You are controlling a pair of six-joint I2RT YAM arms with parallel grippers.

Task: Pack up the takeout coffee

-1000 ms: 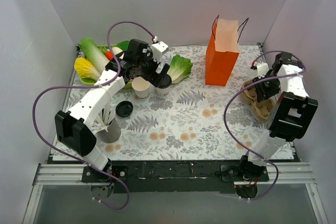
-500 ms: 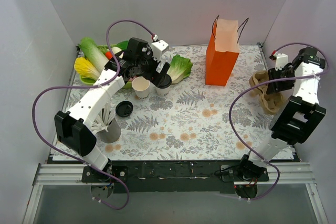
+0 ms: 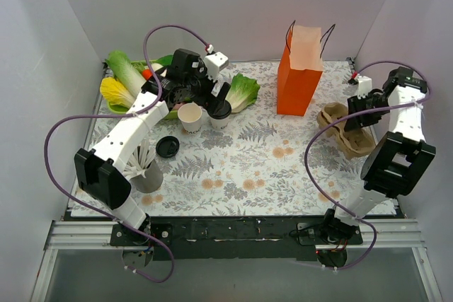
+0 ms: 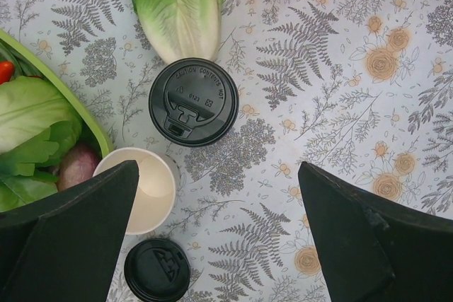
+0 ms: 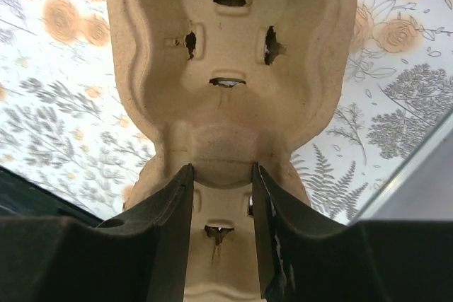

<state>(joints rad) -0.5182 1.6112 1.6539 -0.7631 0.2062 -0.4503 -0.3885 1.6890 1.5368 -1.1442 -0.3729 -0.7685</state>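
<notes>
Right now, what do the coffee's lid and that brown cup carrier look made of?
The lid looks like black plastic: slight sheen, crisp embossed lettering. The cup carrier is probably molded paper pulp: matte tan, fibrous, with ragged punched holes.

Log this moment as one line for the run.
left gripper: open, above takeout coffee, not touching | right gripper: gripping cup carrier | orange bag: upright
</notes>
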